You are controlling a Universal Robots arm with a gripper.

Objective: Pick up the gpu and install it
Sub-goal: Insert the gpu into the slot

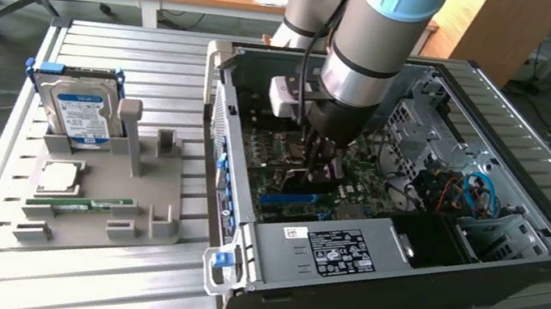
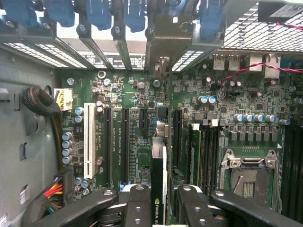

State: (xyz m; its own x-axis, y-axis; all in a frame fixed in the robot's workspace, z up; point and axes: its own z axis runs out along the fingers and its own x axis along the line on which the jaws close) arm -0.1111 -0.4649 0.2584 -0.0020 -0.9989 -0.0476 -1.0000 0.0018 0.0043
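i have hand (image 2: 158, 196) pinching gpu (image 2: 158, 163) edge-on, inside pc case (image 1: 525, 241), low over mobo (image 2: 142, 90) expansion slots. install step in hand, card not seated yet. imo seating calls for edge lined w/ slot, bracket toward rear, straight press.

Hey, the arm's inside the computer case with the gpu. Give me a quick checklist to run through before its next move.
1. gpu clamped edge-on between the fingers of the gripper: ok.
2. Card parallel to the black expansion slots: ok.
3. Card seated in a slot: cannot tell.
4. Bracket end lined up with the rear opening: cannot tell.
5. black cable bundle apart from the card: ok.
6. hard drive on the grey holder, outside the case: ok.
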